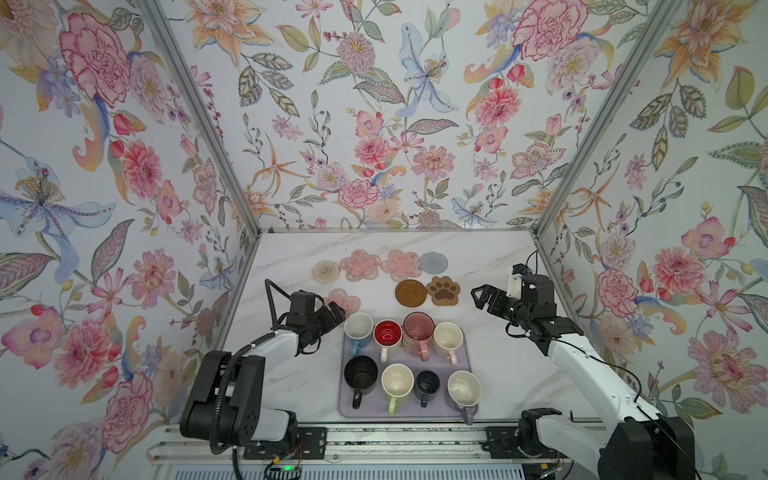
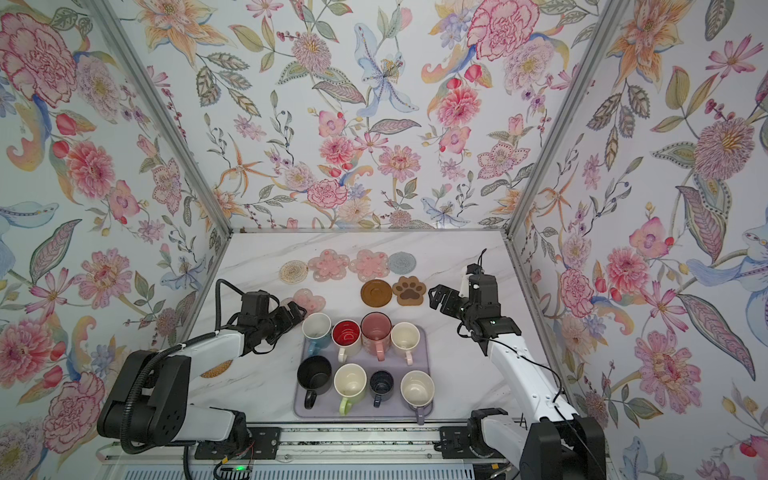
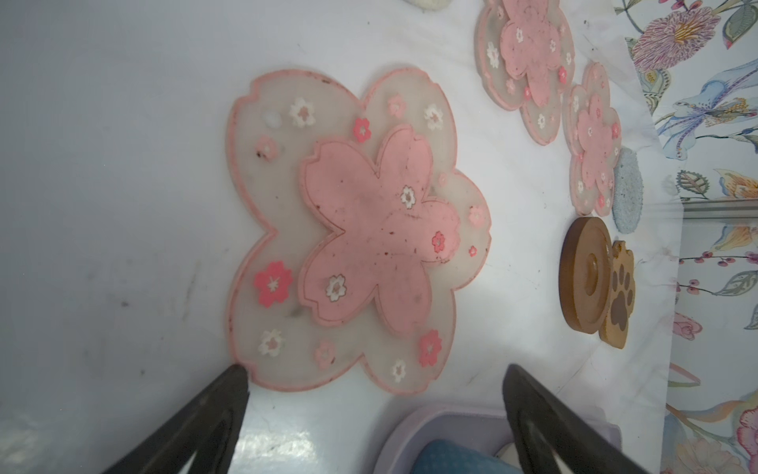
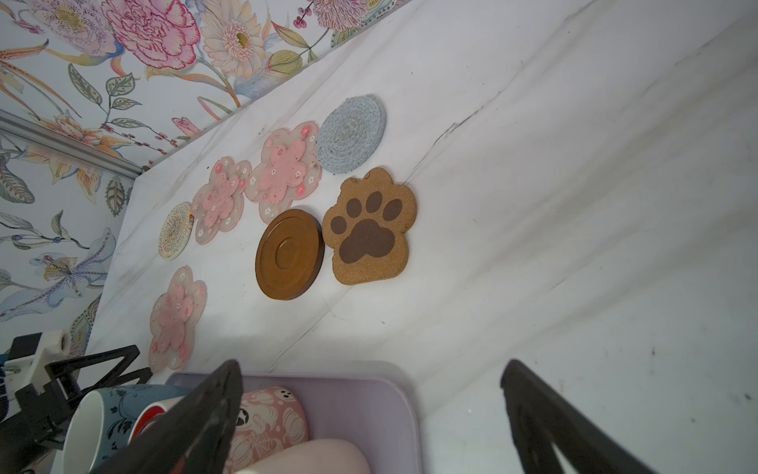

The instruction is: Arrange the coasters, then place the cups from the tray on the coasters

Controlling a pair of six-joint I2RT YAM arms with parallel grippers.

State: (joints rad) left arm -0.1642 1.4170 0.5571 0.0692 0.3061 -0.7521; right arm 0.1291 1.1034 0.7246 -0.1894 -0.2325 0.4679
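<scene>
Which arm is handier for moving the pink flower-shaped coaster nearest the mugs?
Likely left: the open left gripper hangs beside the pink flower-shaped coaster; the right gripper is to the right of the brown paw-print coaster.

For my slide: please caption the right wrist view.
Open right end effector facing paw-print coaster, brown disc and a corner of the lavender tray.

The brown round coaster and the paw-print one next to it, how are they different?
Shape: the brown round coaster is a plain circle with concentric rings; the paw-print coaster has a paw outline with toe lobes. Surface: the round one looks smooth and evenly brown; the paw-print one is lighter, speckled tan with dark pad marks. Both lie flat on the table, side by side, with no cup on them.
</scene>
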